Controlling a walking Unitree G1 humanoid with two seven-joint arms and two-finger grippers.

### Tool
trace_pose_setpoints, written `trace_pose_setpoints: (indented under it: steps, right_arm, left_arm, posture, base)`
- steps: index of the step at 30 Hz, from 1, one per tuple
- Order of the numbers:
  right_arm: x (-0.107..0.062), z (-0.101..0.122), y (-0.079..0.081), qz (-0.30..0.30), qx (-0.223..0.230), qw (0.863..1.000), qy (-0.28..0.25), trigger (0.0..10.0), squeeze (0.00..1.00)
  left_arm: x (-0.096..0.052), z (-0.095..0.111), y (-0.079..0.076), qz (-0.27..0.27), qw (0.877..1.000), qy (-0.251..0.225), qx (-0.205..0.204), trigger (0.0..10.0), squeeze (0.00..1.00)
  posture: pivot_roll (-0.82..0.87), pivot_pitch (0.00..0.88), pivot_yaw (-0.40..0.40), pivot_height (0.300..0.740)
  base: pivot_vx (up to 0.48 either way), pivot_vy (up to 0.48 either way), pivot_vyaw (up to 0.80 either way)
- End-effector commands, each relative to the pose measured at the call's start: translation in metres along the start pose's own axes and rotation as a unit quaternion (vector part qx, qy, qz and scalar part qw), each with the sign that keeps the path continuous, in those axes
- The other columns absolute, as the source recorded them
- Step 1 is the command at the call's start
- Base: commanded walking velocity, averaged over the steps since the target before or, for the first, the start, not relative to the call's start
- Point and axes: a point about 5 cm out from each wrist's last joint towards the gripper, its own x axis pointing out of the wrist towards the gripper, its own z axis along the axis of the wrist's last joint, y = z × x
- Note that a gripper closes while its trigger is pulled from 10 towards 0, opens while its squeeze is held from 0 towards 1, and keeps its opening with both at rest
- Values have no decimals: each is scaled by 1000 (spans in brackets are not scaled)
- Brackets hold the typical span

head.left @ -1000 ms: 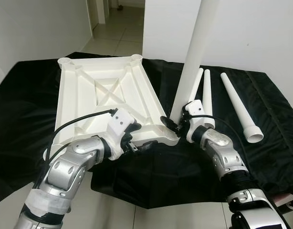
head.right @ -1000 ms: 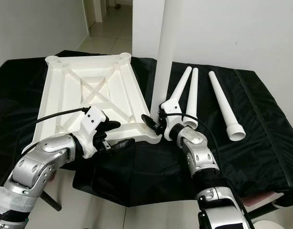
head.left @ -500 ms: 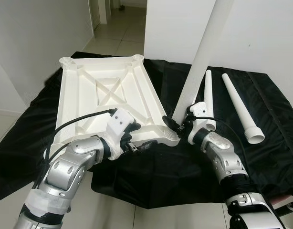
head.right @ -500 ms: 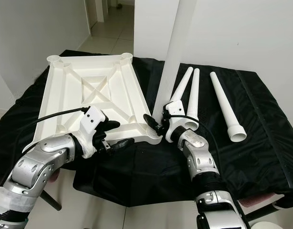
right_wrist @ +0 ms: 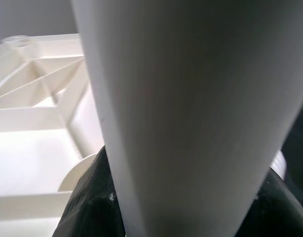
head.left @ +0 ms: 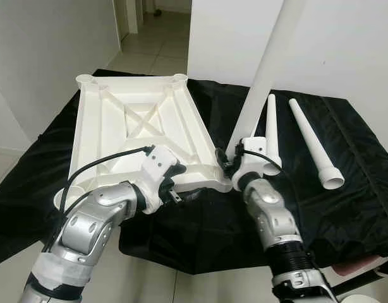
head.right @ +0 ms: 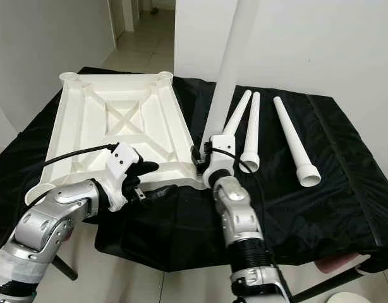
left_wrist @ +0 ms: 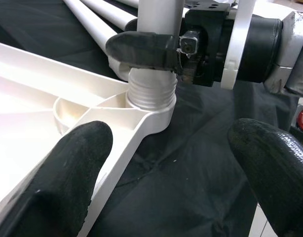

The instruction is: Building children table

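Observation:
The white tabletop (head.left: 137,126) lies upside down on a black cloth. A white table leg (head.left: 265,69) stands upright and leans slightly; its threaded end (left_wrist: 150,94) sits in the near right corner socket. My right gripper (head.left: 229,164) is shut on the leg just above the socket, with one black finger (left_wrist: 141,48) wrapped across it. My left gripper (head.left: 180,183) hovers open at the tabletop's front edge, one finger (left_wrist: 67,173) over the plastic and the other (left_wrist: 275,168) over the cloth. Three loose legs (head.right: 251,136) lie to the right.
The black cloth (head.left: 345,208) covers the whole work surface and hangs over its front edge. Tiled floor shows below, and a white wall corner (head.left: 219,38) rises behind the tabletop. A red and white object (head.left: 364,273) lies at the bottom right.
My right forearm has swung in from the right toward the middle, turning around the upright leg while holding it. The leg tilts slightly differently. The left gripper has stayed put.

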Motion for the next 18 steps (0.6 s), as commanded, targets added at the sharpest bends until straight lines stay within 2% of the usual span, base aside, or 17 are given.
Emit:
trace_pose_setpoints:
  steps: [1,9,18]
  right_arm:
    - [-5,-14,-11,-56,27,998,29,10000,0]
    - [-12,-10,-1,-108,30,994,12,10000,0]
    - [-16,-3,-9,-158,27,987,-3,10000,0]
  left_arm:
    - [1,0,-2,4,1000,1,-1,10000,0]
    - [2,-1,-3,2,1000,-1,-1,10000,0]
    - [4,-1,-3,-4,1000,-1,-2,10000,0]
  posture:
    - [62,0,-48,740]
    - [51,0,-49,740]
    - [38,0,-39,740]
  base:
    - [0,0,0]
    - [0,0,0]
    - [0,0,0]
